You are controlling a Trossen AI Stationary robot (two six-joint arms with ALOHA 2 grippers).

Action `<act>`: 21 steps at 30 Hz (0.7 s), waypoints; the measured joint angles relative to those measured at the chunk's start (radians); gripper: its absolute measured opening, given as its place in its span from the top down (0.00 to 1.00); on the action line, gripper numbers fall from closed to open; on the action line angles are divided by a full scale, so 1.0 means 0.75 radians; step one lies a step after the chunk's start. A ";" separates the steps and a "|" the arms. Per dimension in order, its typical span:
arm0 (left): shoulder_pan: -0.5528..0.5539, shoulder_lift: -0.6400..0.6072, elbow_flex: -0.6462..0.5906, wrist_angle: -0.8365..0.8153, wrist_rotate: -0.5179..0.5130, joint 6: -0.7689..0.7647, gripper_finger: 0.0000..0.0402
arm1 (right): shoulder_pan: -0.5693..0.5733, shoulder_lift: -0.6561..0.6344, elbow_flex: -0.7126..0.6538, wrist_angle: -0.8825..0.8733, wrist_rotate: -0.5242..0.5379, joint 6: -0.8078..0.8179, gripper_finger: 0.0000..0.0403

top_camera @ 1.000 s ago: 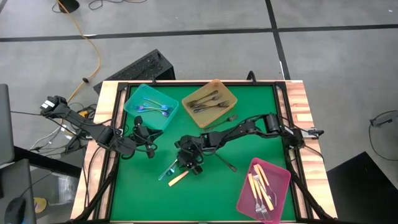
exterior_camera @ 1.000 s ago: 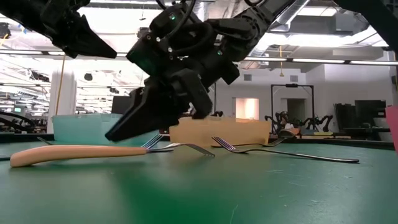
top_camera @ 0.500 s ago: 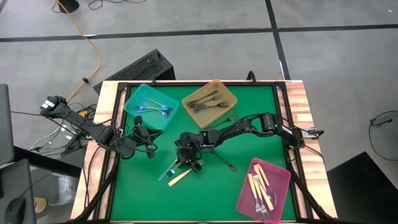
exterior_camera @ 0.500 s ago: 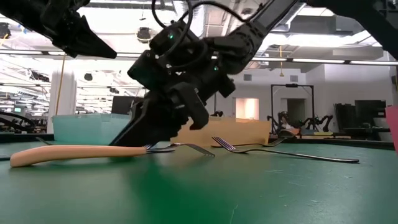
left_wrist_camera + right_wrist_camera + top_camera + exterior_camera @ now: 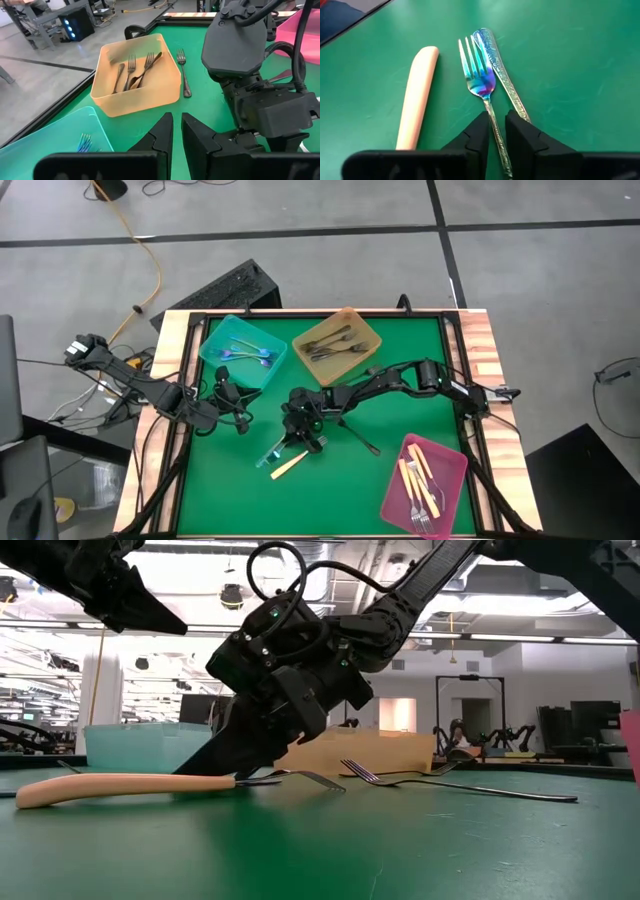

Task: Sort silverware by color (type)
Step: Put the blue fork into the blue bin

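Observation:
My right gripper [image 5: 287,442] is down at the table's middle, its fingers closing on an iridescent blue fork [image 5: 481,80] that lies flat on the green mat. A second iridescent utensil [image 5: 501,75] lies right beside the fork, and a cream-handled utensil [image 5: 417,95] lies on the fork's other side. Two dark grey forks [image 5: 362,442] [image 5: 360,372] lie loose on the mat. My left gripper [image 5: 236,402] hangs shut above the mat near the teal tray, touching nothing. My right gripper has the iridescent fork's slim handle [image 5: 493,125], just behind its head, between its two still-open fingers [image 5: 476,134]. The fingers slant down from the table's right and far side and lie along the handle. The fork lies flat on the mat [image 5: 250,778].
The teal tray [image 5: 215,352] holds iridescent pieces, the amber tray [image 5: 372,330] dark grey forks, and the pink tray [image 5: 450,465] cream-handled pieces. The trays stand at far left, far middle and near right. Open green mat lies along the near edge.
My right gripper has come down and drawn slightly toward the table's far edge, until its fingertips reach the mat at the iridescent fork. The silverware on the mat has stayed in place.

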 joint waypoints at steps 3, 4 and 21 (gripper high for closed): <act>0.000 0.000 0.000 0.000 0.000 -0.001 0.94 | 0.000 0.001 0.000 -0.012 0.010 0.000 0.83; 0.000 0.000 0.000 0.000 0.000 -0.001 0.94 | 0.000 0.001 0.000 -0.013 0.014 0.000 0.85; 0.000 0.000 0.000 0.001 0.000 -0.003 0.94 | 0.018 -0.062 -0.006 -0.069 0.060 -0.005 0.95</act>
